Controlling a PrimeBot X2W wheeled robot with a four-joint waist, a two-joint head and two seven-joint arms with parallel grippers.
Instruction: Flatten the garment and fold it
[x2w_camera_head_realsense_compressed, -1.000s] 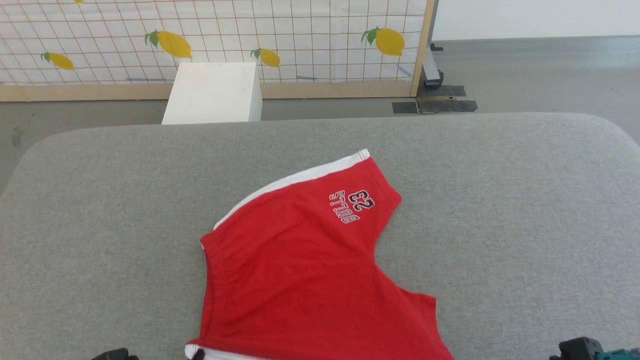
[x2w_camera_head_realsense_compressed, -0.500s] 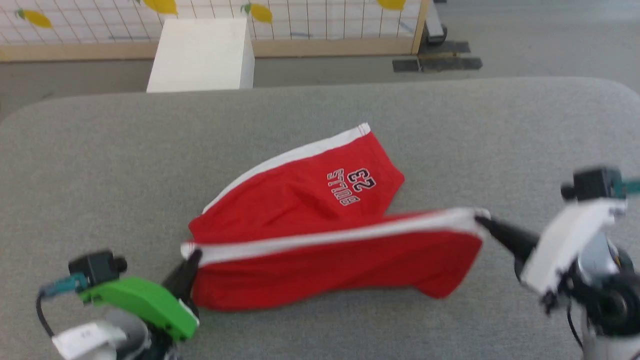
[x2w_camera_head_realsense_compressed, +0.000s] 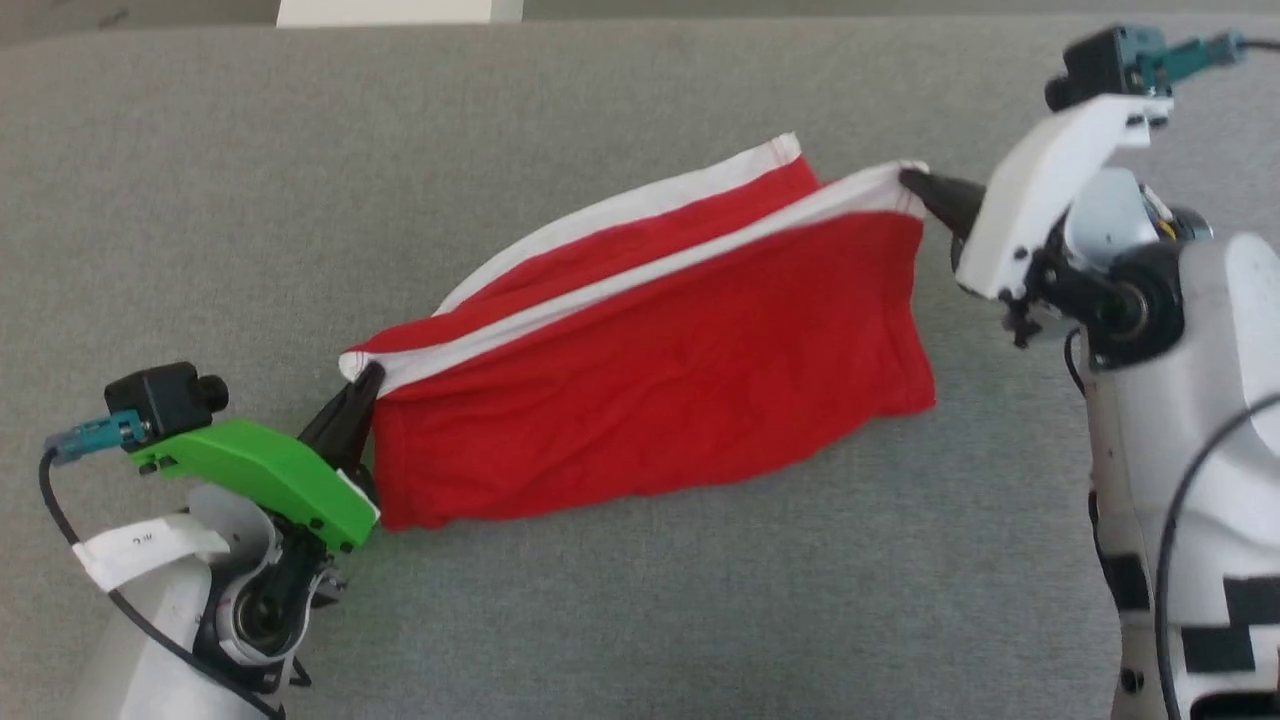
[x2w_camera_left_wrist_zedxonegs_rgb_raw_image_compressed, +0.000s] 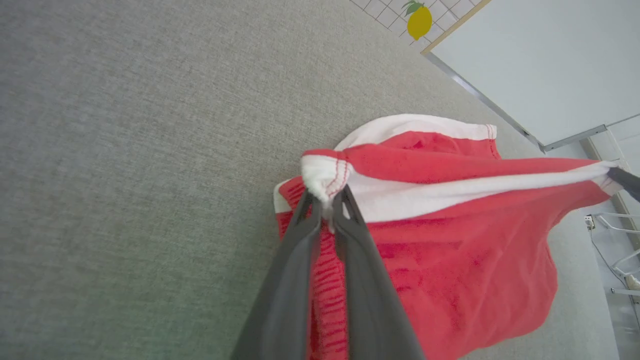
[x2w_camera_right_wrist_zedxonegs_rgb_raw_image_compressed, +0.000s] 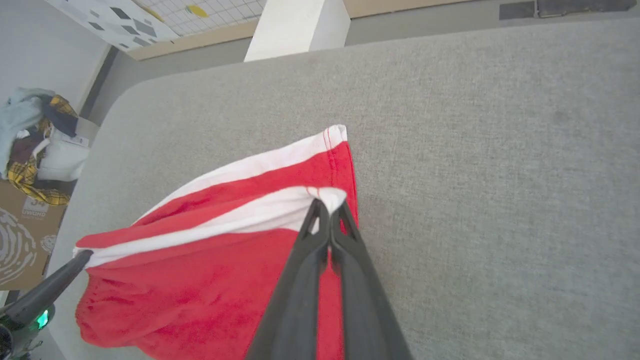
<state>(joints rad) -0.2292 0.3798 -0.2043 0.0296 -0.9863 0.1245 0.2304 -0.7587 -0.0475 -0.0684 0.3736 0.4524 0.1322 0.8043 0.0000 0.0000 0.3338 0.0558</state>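
The garment, red shorts with white side stripes, hangs stretched between both grippers above the grey padded surface, one half folded over the other. My left gripper is shut on the white-striped corner at the waistband end. My right gripper is shut on the white-striped corner at the leg hem. The lower half of the garment lies on the surface beneath the lifted half, its white stripe showing behind. The lifted red panel sags between the two grips.
The grey padded surface extends all around the garment. A white box stands on the floor beyond its far edge. A pile of clothes and a cardboard box sit off the left side.
Both grippers have carried one side of the garment up and away from me, over the other half, covering the printed lettering. The head camera has tilted down.
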